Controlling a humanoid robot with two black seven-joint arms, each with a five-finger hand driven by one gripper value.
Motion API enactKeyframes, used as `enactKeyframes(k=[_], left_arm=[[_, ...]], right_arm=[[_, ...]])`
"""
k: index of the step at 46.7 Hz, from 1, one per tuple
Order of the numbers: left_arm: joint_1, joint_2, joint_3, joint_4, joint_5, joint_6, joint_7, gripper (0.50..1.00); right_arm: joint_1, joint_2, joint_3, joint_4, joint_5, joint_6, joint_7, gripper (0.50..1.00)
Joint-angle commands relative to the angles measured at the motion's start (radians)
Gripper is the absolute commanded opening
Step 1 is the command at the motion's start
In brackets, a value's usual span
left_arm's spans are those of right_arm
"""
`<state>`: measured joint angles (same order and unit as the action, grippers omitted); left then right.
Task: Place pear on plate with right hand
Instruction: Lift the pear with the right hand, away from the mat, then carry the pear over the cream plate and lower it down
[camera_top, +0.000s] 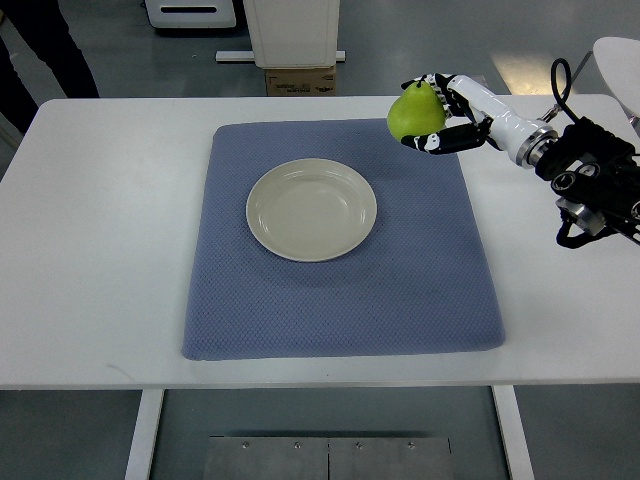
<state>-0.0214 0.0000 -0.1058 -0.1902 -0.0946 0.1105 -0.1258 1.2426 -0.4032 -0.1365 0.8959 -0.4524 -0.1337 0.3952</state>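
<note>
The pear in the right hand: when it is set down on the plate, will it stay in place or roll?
The pear looks rounded and smooth, so it may roll or tip on release. The plate looks shallow with a raised rim, which would probably stop it. The right hand wraps its fingers around it.

Single steep overhead view of the table (100, 250)

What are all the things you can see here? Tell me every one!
Green pear: one, green, held above the mat's far right corner.
Round cream plate: one, cream, empty, on the mat's middle.
Blue woven mat: one, blue, on the table.
White table: one, white, under everything.
Cardboard box: one, brown, on the floor beyond the table.
Person's dark legs: top left, beyond the table.
Right hand: one, black and white, gripping the pear.
</note>
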Motion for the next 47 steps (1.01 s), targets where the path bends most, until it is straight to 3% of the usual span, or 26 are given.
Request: enactKeyframes(k=[1, 9, 26, 47], left_arm=[[-0.002, 0.000, 0.000, 0.000, 0.000, 0.000, 0.000, 1.000], [0.000, 0.000, 0.000, 0.000, 0.000, 0.000, 0.000, 1.000], [-0.002, 0.000, 0.000, 0.000, 0.000, 0.000, 0.000, 1.000], [0.000, 0.000, 0.000, 0.000, 0.000, 0.000, 0.000, 1.000]], right_arm=[[0.008, 0.003, 0.000, 0.000, 0.000, 0.003, -0.009, 0.500], [0.009, 0.020, -0.003, 0.000, 0.000, 0.003, -0.016, 0.500], [0.008, 0.173, -0.009, -0.006, 0.000, 0.003, -0.021, 0.500], [-0.005, 0.290, -0.046, -0.064, 0.000, 0.003, -0.021, 0.500]])
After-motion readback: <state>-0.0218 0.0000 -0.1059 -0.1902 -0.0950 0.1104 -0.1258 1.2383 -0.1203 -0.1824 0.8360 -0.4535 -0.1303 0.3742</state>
